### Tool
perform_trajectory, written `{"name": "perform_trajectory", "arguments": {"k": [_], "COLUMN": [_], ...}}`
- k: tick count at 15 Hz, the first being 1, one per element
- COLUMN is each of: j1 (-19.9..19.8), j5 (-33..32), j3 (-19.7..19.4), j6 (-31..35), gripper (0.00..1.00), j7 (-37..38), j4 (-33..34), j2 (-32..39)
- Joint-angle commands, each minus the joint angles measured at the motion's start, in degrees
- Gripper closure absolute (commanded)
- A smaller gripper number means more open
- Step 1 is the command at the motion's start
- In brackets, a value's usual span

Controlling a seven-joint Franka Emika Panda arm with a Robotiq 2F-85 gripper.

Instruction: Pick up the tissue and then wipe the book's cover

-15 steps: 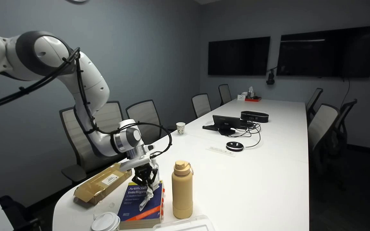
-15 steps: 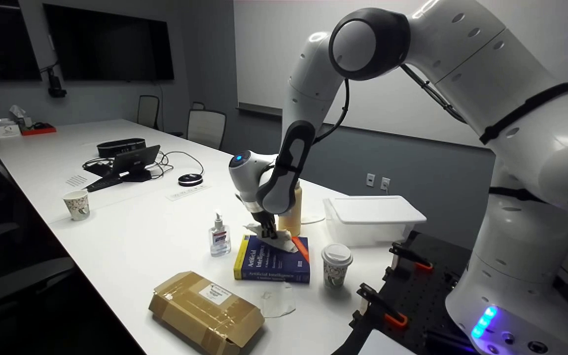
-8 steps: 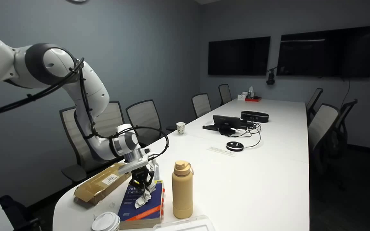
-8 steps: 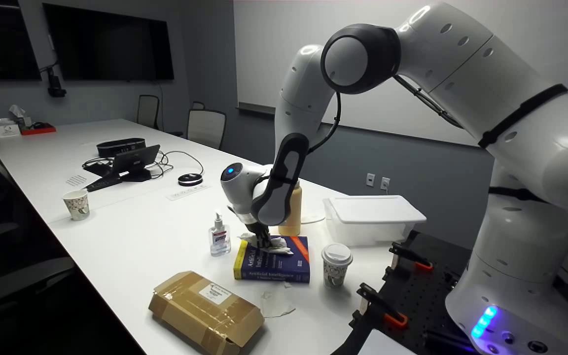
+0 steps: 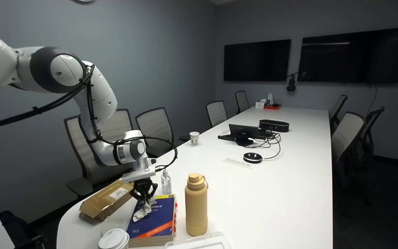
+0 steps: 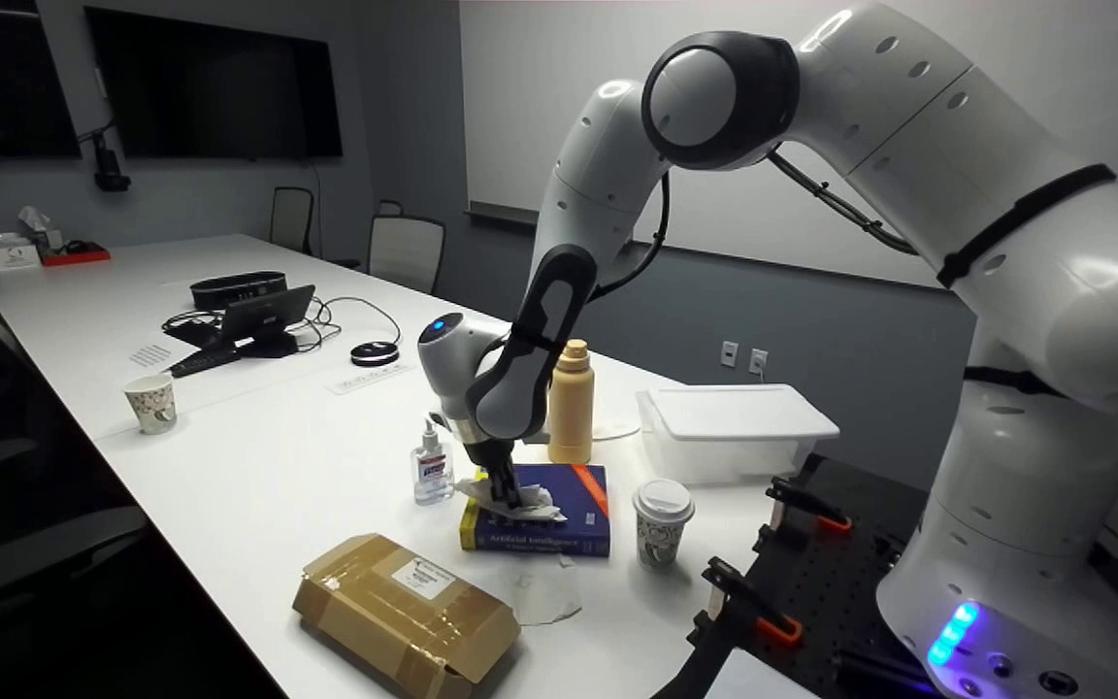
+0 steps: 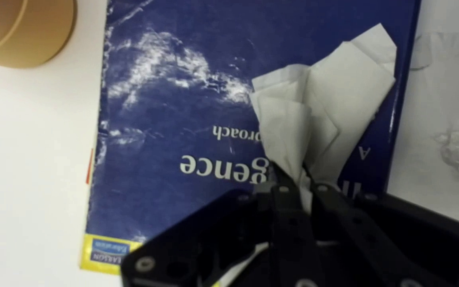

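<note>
The blue book lies flat near the table's end and shows in both exterior views. Its cover has pale lettering, a reddish-orange band and a yellow edge. My gripper is over the yellow-edge part of the cover. In the wrist view the gripper is shut on the crumpled white tissue. The tissue spreads out beyond the fingertips over the book and hides part of the title. In an exterior view the tissue appears to rest on the cover.
A tan bottle stands beside the book. A sanitizer bottle stands off the yellow edge. A cardboard box and a thin clear sheet lie on another side. A lidded cup and a plastic container stand nearby.
My gripper has moved with the tissue across the cover, away from the tan bottle and toward the cardboard box side. The book has not visibly moved.
</note>
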Motion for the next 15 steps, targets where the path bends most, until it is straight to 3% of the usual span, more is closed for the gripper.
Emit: {"name": "perform_trajectory", "arguments": {"k": [1, 11, 15], "j1": [0.1, 5.9, 5.2], "j5": [0.9, -7.6, -8.4], "j3": [-0.2, -9.0, -7.4], "j6": [-0.8, -0.8, -1.4], "gripper": [0.99, 0.99, 0.99], "j7": [-1.1, 5.1, 5.1], "j4": [1.7, 10.4, 10.5], "j2": [0.2, 4.6, 5.9]}}
